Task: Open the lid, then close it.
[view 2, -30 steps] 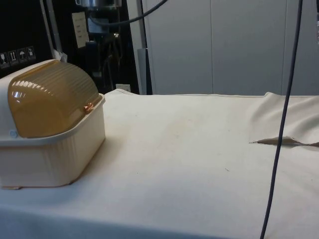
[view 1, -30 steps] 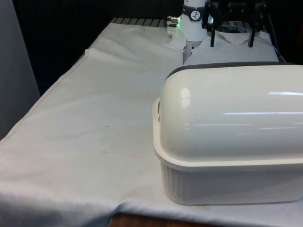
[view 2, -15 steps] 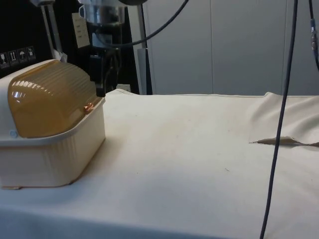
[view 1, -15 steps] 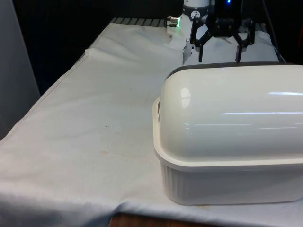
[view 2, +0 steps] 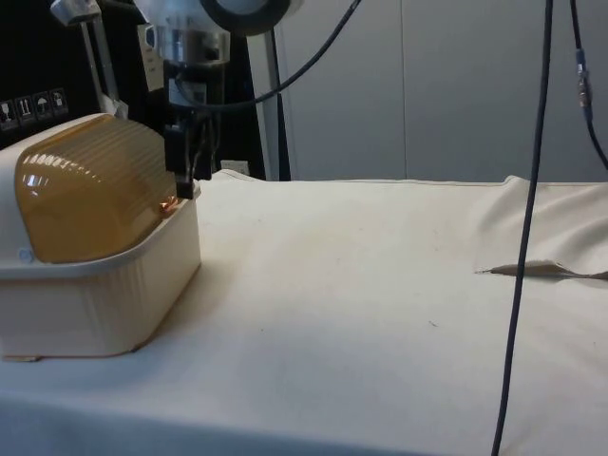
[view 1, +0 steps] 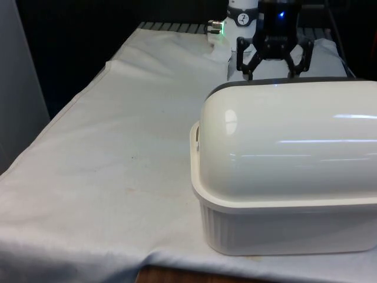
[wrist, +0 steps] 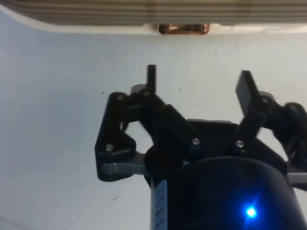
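Gripper lowered to the bread box's closed lid

From the side, the bread box [view 2: 90, 237] sits at the table's near left corner, amber lid [view 2: 90, 185] down; the gripper [view 2: 187, 161], fingers spread wide and empty, has dropped beside its copper handle [wrist: 183, 28], so opening looks imminent.

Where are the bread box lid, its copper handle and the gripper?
bread box lid [view 2: 90, 190], side view, amber ribbed dome.
copper handle [wrist: 184, 28], wrist view, its middle.
gripper [wrist: 199, 81], wrist view, between the open jaws.
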Tool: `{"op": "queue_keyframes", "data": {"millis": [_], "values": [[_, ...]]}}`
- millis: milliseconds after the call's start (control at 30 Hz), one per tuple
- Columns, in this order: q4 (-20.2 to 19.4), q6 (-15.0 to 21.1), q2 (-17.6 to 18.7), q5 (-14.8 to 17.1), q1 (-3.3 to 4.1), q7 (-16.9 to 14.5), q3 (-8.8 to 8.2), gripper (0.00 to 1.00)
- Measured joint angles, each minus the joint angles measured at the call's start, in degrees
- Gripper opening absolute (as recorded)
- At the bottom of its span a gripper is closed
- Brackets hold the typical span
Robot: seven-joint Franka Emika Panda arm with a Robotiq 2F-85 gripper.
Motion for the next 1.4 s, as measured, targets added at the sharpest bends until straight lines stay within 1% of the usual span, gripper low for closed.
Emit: {"op": "queue_keyframes", "data": {"millis": [33,67,233,267,300,333,367,500,900,1033,1400], "values": [[0.00,0.17,0.06,0.00,0.00,-0.06,-0.06,0.75],[0.00,0.46,0.17,0.00,0.00,-0.06,-0.06,0.65],[0.00,0.63,0.23,0.00,-0.06,-0.11,-0.06,0.40],[0.00,0.63,0.23,0.00,-0.06,-0.11,-0.06,0.40],[0.00,0.69,0.23,0.00,-0.06,-0.17,-0.06,0.35],[0.00,0.69,0.29,0.00,-0.06,-0.17,-0.06,0.26],[0.00,0.74,0.29,0.00,-0.06,-0.17,-0.06,0.19],[0.00,0.74,0.29,0.00,-0.06,-0.17,-0.06,0.00],[0.00,0.86,0.92,0.06,0.00,0.29,0.11,0.00],[-0.06,2.64,2.01,0.52,0.00,0.34,0.17,0.00],[-0.23,5.39,2.35,0.57,0.00,0.34,0.11,0.00]]}}
